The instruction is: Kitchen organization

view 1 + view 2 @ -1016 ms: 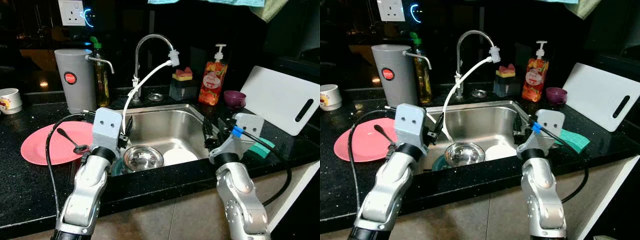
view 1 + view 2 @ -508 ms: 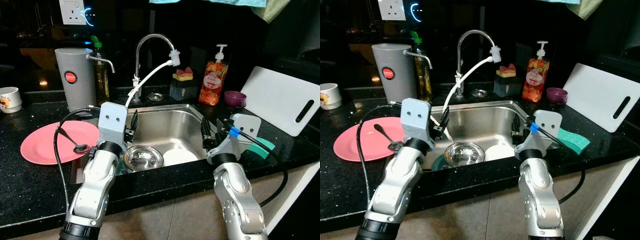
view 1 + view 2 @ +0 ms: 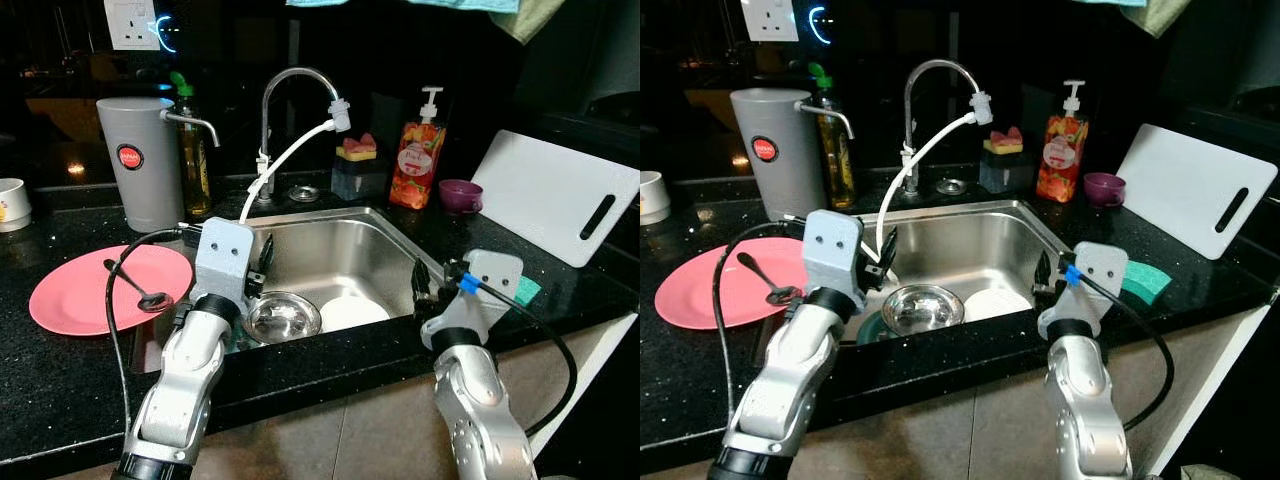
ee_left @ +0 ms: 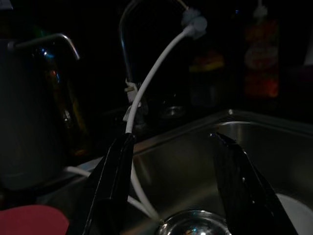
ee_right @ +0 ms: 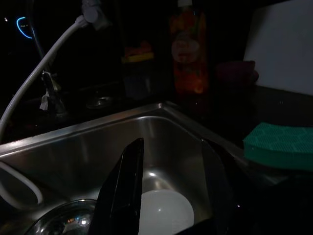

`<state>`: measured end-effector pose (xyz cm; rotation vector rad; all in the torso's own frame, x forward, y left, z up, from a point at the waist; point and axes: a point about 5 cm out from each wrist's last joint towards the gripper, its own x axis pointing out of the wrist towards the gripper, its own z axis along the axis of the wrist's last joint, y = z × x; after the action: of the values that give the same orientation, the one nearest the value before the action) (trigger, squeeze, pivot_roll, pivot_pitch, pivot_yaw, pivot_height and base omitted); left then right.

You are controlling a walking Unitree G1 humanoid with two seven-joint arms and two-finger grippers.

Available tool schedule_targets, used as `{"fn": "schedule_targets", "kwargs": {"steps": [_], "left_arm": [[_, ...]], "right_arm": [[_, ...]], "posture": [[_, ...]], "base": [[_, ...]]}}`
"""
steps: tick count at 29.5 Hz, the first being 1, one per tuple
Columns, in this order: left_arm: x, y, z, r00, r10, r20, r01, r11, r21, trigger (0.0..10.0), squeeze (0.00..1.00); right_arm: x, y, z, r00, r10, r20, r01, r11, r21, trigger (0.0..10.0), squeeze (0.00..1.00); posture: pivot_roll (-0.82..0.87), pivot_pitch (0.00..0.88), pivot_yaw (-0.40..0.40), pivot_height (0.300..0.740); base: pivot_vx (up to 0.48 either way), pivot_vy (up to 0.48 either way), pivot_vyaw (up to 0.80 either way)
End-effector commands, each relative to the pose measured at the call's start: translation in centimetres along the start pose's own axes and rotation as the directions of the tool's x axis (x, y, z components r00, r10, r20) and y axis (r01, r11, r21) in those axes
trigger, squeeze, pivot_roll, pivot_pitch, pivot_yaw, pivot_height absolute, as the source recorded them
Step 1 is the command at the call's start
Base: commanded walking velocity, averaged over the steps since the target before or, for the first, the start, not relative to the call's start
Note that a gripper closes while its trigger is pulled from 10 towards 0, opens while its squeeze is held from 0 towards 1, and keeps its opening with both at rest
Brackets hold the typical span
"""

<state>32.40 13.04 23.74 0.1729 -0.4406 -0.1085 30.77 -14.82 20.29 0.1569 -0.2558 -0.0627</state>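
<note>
Left eye view: progress: early by my read. Steel bowl (image 3: 283,316) and white plate (image 3: 353,312) sit in the sink (image 3: 340,245); pink plate (image 3: 85,290) with spoon (image 3: 140,290) lies on the counter (image 3: 60,370) beside the sink.
Left eye view: left gripper (image 3: 262,262): over the sink's near-left rim, above and just beside the steel bowl, not touching it.
Left eye view: right gripper (image 3: 420,285): at the sink's near-right rim, white plate below and toward the robot's left, apart from it.
Right eye view: surroundings: green sponge (image 3: 1147,280) on the counter just beside the right wrist; cutting board (image 3: 1195,195) leaning further right; soap bottle (image 3: 1060,150), purple cup (image 3: 1104,187) and grey dispenser (image 3: 775,150) behind the sink; tap (image 3: 930,110) with white hose (image 3: 920,165) running into the basin.
Right eye view: left to do: looks like everything; nothing lifted, nothing put away.
Left wrist view: left gripper state: fingers (image 4: 115,181) spread wide, nothing between them; steel bowl's rim low between them, ahead; hose passes behind one finger.
Right wrist view: right gripper state: fingers (image 5: 124,181) apart, empty; white plate lies ahead between them on the sink floor, steel bowl off to one side, sponge on the counter at the other.
Right wrist view: likely target: plate for the right gripper, not yet clear for the left. A guess from aim only.
</note>
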Motion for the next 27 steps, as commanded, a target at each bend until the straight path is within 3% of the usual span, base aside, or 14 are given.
{"fn": "schedule_targets", "kwargs": {"steps": [1,5,6,7,10,12,13,16,18,22,27], "left_arm": [[0.1,0.3,-0.3,1.0,0.009,-0.018,-0.009,1.0,0.017,10.0,0.0],[-0.4,1.5,-0.5,1.0,-0.008,-0.027,0.01,0.998,0.057,10.0,0.0],[-0.7,3.0,-0.7,0.998,-0.027,-0.05,0.032,0.994,0.107,10.0,0.0],[-0.7,3.0,-0.7,0.998,-0.027,-0.05,0.032,0.994,0.107,10.0,0.0],[-0.7,5.3,-0.4,0.99,-0.116,-0.084,0.133,0.962,0.238,10.0,0.0],[-0.8,6.4,-0.4,0.98,-0.155,-0.125,0.19,0.921,0.34,10.0,0.0],[-0.8,6.4,-0.4,0.98,-0.155,-0.125,0.19,0.921,0.34,10.0,0.0],[-1.9,8.0,-0.5,0.935,-0.252,-0.25,0.349,0.783,0.515,10.0,0.0],[-2.7,9.0,0.0,0.897,-0.3,-0.326,0.436,0.722,0.537,10.0,0.0],[-3.3,10.2,1.1,0.852,-0.337,-0.4,0.518,0.647,0.559,10.0,0.0],[-2.7,11.4,1.1,0.865,-0.248,-0.437,0.491,0.603,0.629,10.0,0.0]], "right_arm": [[-0.1,-0.2,0.2,1.0,-0.004,0.017,0.004,1.0,-0.012,10.0,0.0],[0.0,-1.5,0.1,0.998,-0.062,0.023,0.063,0.998,-0.011,10.0,0.0],[-0.1,-1.6,-0.1,0.997,-0.075,0.014,0.075,0.997,-0.003,10.0,0.0],[-0.1,-1.6,-0.1,0.997,-0.075,0.014,0.075,0.997,-0.003,10.0,0.0],[0.3,-0.9,0.2,1.0,-0.015,0.021,0.015,1.0,-0.023,10.0,0.0],[0.6,-1.0,0.5,1.0,-0.011,0.026,0.011,1.0,-0.027,10.0,0.0],[0.6,-1.0,0.5,1.0,-0.011,0.026,0.011,1.0,-0.027,10.0,0.0],[0.8,-1.5,0.7,0.999,-0.032,0.037,0.032,0.999,-0.023,10.0,0.0],[0.8,-1.3,0.4,0.999,-0.035,0.025,0.035,0.999,-0.004,10.0,0.0],[0.7,-0.5,0.1,1.0,0.0,0.017,0.0,1.0,0.0,10.0,0.0],[0.9,-0.4,0.0,1.0,0.003,0.013,-0.003,1.0,0.005,10.0,0.0]], "posture": [[-0.01,0.0,-0.011,0.74],[0.01,0.0,-0.026,0.74],[0.02,0.0,-0.026,0.74],[0.02,0.0,-0.026,0.74],[0.03,0.0,-0.032,0.74],[0.03,0.0,-0.03,0.74],[0.03,0.0,-0.03,0.74],[0.05,0.0,-0.035,0.74],[0.06,0.0,-0.045,0.74],[0.07,0.0,-0.052,0.74],[0.07,0.0,-0.06,0.74]], "base": [[0.0,0.0,0.0],[0.0,0.0,0.0],[0.0,0.0,0.0],[0.0,0.0,0.0],[0.0,0.0,0.0],[0.0,0.0,0.0],[0.0,0.0,0.0],[0.0,0.0,0.0],[0.0,0.0,0.0],[0.0,0.0,0.0],[0.0,0.0,0.0]]}}
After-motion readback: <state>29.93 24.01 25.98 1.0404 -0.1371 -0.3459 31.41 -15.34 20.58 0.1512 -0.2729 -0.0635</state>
